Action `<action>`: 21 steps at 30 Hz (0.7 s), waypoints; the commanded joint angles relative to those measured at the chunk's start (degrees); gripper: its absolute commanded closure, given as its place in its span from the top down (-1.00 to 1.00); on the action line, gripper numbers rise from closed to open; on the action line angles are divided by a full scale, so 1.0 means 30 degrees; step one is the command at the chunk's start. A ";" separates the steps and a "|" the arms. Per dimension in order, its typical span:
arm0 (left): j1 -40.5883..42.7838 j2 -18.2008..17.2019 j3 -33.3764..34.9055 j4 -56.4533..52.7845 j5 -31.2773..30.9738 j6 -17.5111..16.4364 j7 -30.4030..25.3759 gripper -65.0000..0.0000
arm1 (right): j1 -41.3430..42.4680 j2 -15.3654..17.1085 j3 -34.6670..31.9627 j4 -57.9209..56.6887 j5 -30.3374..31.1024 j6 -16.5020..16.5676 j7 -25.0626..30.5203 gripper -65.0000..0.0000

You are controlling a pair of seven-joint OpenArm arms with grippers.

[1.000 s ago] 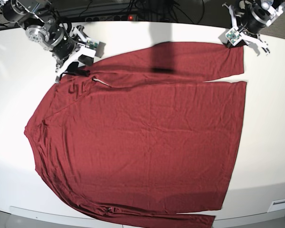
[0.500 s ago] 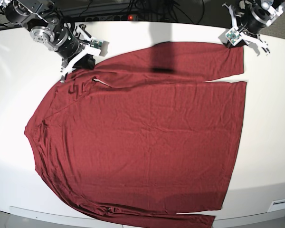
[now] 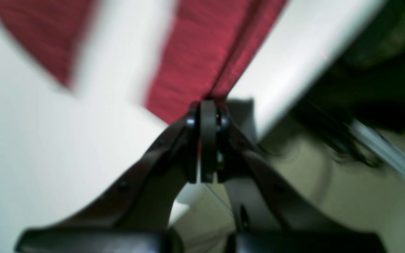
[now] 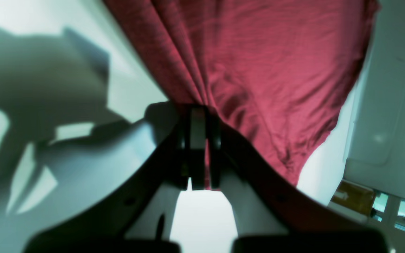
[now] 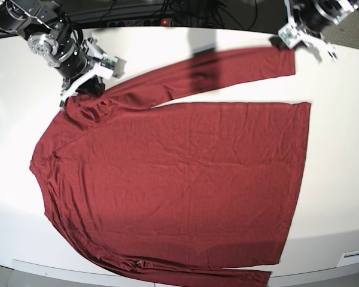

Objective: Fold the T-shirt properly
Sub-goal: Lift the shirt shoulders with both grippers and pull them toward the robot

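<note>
The white table (image 5: 341, 149) carries the T-shirt (image 5: 179, 185), a dark red long-sleeved garment spread flat across most of the surface, its hem toward the base view's right and its shoulders toward the left. One long sleeve runs along the table's far side, drawn taut in a slanting line from the shoulder area up to the far right corner; the other sleeve lies along the near edge at the bottom.

The right gripper (image 5: 84, 89), at the base view's upper left, sits at the shoulder end of that far sleeve. Its wrist view shows the jaws pressed together with a gathered pinch of red fabric (image 4: 251, 70) between them, folds fanning away from the tips (image 4: 199, 147).

The left gripper (image 5: 290, 40), at the upper right corner, meets the sleeve's cuff end. Its blurred wrist view shows the jaws clenched (image 3: 207, 140), with the red sleeve (image 3: 202, 59) running straight into them, so it grips the cuff.
</note>
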 commanded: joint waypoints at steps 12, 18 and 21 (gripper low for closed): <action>-0.3687 -0.0219 -0.0328 0.1115 -0.0852 0.1253 0.2113 -1.00 | 0.1719 0.0095 0.2477 0.0517 0.4087 0.1209 0.0124 -1.00; -0.5931 -0.0219 -0.0270 -0.2055 -0.2113 0.1246 0.1960 -1.00 | 0.2346 -0.0933 0.2477 -0.0692 0.4233 0.1209 0.0299 -1.00; -0.7133 -0.0226 -0.0270 -0.3344 -0.2120 0.1239 0.2055 -1.00 | 0.2980 -0.1144 0.2404 -0.1705 0.4932 0.1217 0.0532 -1.00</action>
